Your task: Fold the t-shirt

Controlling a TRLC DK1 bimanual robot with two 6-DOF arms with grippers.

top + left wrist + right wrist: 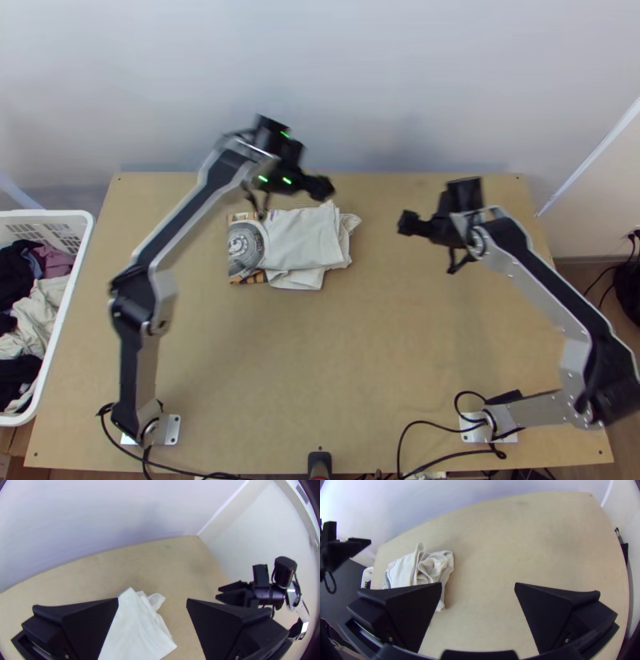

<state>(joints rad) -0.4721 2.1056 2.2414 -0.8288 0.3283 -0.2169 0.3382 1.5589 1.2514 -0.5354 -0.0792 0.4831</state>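
The cream t-shirt [304, 240] lies folded into a compact bundle at the table's back, left of the middle, its dark round print and orange patches at the left end and loose layers at the right. Above its back right edge is my left gripper [322, 189]; in the left wrist view the left gripper [152, 601] is open, with the shirt [133, 626] below. My right gripper [406, 223] stands to the right of the shirt, apart from it. From its wrist the right gripper [478, 585] is open over bare wood, with bunched folds of the shirt [435, 565] beyond one finger.
A white laundry basket [68, 320] with mixed clothes stands at the table's left edge. A wall [320, 88] rises behind the table [320, 360]. Black cables [424, 424] lie along the near edge.
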